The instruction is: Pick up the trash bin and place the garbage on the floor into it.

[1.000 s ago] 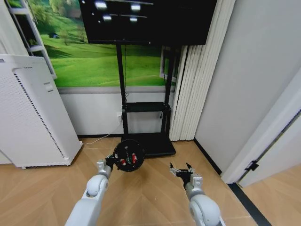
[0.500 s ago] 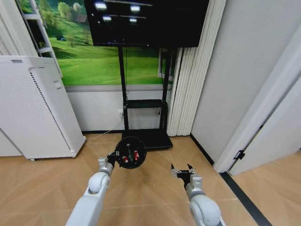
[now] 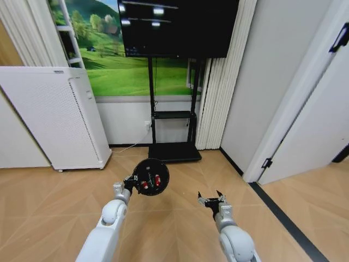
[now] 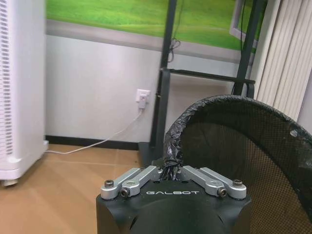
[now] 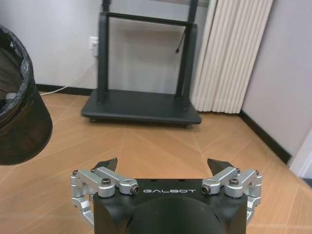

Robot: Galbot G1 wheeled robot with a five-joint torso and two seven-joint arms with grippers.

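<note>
The left gripper (image 3: 132, 182) has its fingers (image 4: 141, 176) clamped on the rim of the trash bin (image 3: 151, 177), held above the floor (image 3: 49, 207) with red-and-white garbage (image 3: 151, 181) inside. The right gripper (image 3: 211, 197) hovers nearby, fingers (image 5: 108, 165) spread wide and empty.

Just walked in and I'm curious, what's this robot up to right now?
The robot's left gripper is shut on the rim of the trash bin, holding it up off the floor in front of the TV stand. Red-and-white garbage lies inside the bin. The right gripper hangs open and empty, low over the floor beside it.
</note>
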